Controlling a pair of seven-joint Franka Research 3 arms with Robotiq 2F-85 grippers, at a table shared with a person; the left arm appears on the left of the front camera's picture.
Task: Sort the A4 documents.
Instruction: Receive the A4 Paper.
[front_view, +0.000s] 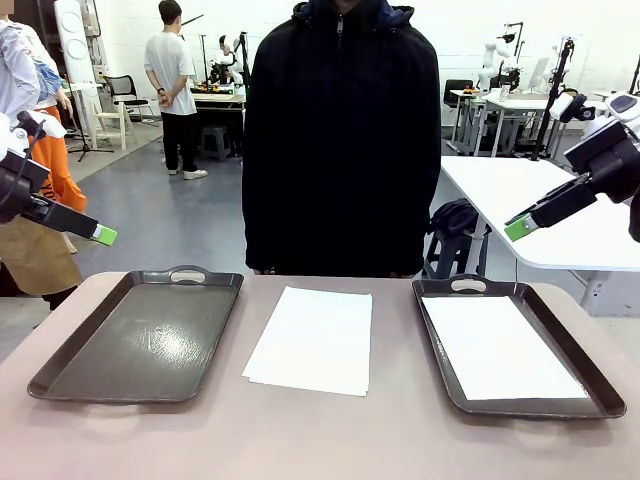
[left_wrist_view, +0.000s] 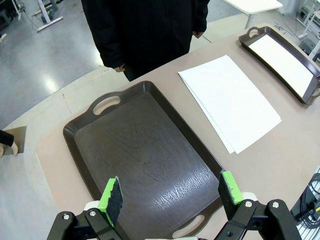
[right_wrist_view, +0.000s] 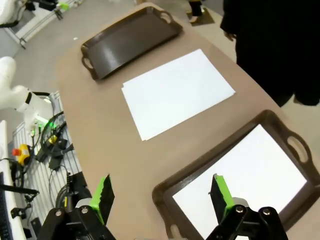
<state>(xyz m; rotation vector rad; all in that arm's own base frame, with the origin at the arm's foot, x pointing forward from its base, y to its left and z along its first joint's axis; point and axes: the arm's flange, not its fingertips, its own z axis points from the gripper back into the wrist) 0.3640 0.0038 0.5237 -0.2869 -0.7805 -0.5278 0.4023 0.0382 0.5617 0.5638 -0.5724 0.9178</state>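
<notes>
A stack of A4 documents (front_view: 310, 340), plain white sheets slightly fanned at the edges, lies flat on a beige table (front_view: 320, 445). To the robot's right of the stack, apart from it, a single white sheet (front_view: 500, 348) lies flat inside the right tray (front_view: 520, 408), a dark grey-brown tray with handle slots at both short ends. The sheet covers most of the tray's floor. To the robot's left of the stack, also apart from it, sits the left tray (front_view: 140, 340), the same kind, its glossy dark floor catching the light.

Beyond the stack, at the table's far edge, a person (front_view: 340, 140) in a dark zipped jacket stands facing it, arms down at the sides.

The left gripper (left_wrist_view: 170, 192) hangs in the air above and left of the stack, over the near end of the left tray, its green-padded fingers spread wide and holding nothing. The right gripper (right_wrist_view: 162, 192) hangs above and right of the stack, over the near corner of the right tray, its fingers likewise spread wide and holding nothing.
</notes>
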